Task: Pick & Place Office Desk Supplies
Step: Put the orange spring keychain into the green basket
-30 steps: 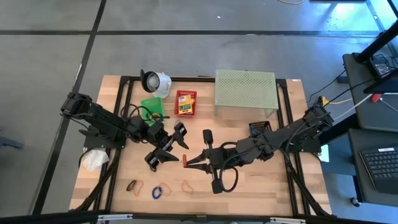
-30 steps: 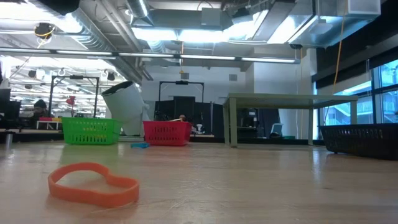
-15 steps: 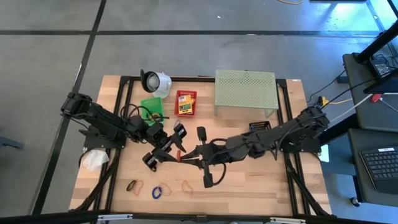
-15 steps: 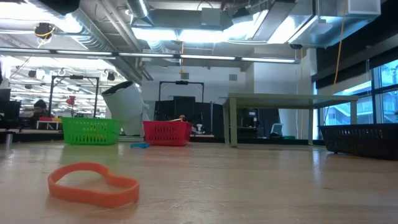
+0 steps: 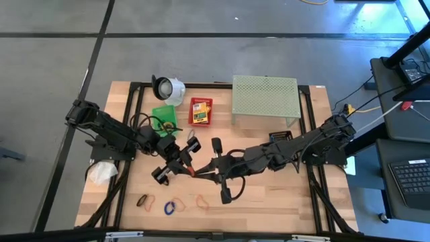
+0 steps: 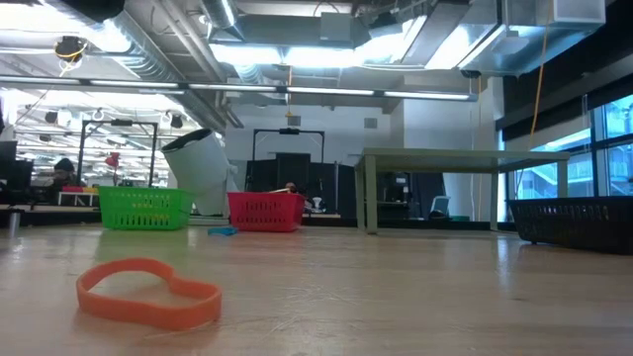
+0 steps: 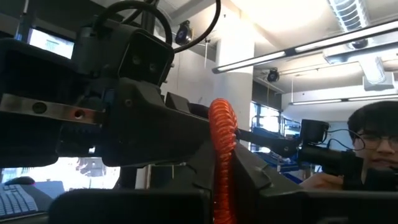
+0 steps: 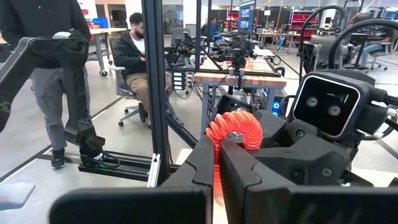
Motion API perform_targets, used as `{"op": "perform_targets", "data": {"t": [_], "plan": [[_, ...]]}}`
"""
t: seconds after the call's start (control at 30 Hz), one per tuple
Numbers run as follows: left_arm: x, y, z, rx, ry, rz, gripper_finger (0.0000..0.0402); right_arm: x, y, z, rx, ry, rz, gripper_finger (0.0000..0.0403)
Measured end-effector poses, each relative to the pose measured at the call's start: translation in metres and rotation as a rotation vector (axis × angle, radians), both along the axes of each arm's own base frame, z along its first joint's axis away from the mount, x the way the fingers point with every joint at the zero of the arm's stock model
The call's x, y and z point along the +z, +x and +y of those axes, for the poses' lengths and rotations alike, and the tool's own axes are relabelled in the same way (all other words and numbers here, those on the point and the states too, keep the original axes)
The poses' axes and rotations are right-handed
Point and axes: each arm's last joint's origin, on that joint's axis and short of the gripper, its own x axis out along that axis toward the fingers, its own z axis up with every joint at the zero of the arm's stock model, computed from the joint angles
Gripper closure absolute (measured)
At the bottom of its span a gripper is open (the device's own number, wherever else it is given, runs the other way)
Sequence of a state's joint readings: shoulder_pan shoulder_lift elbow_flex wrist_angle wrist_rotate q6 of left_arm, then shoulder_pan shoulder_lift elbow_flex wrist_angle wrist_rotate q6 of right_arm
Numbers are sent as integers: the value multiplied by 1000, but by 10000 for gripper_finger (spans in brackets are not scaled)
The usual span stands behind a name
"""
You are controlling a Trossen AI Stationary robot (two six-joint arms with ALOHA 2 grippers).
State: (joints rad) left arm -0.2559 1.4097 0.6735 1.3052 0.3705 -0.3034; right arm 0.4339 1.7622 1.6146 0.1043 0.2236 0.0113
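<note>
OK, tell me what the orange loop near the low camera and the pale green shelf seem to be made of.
Orange loop: probably rubber or soft silicone, matte; it lies in a limp, uneven curve with a flat band wall.

Pale green shelf: likely painted sheet metal; its top is a regular grid of small holes, and thin legs show in the low view.

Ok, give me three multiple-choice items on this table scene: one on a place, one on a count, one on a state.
1. Where do the two grippers meet?
A. over the table's middle
B. on the green shelf
C. off the table

2. How many rubber-band loops lie along the table's front edge?
A. one
B. five
C. six

3. What is pinched between both grippers?
A. a crayon box
B. a red coiled band
C. nothing

Answers:
1 A, left gripper meets right gripper above the table.
2 B, black loop, blue loop, three orange loops.
3 B, red coiled band sits between both.
</note>
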Motion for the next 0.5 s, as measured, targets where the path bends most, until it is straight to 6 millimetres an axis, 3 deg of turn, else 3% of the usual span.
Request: {"op": "perform_targets", "data": {"t": [0.13,0.5], "plan": [[0,0,0,2,0,0,384,0,0,0,0,23,4,365],[0,2,2,76,-39,29,387,2,-2,0,-51,85,8,210]]}}
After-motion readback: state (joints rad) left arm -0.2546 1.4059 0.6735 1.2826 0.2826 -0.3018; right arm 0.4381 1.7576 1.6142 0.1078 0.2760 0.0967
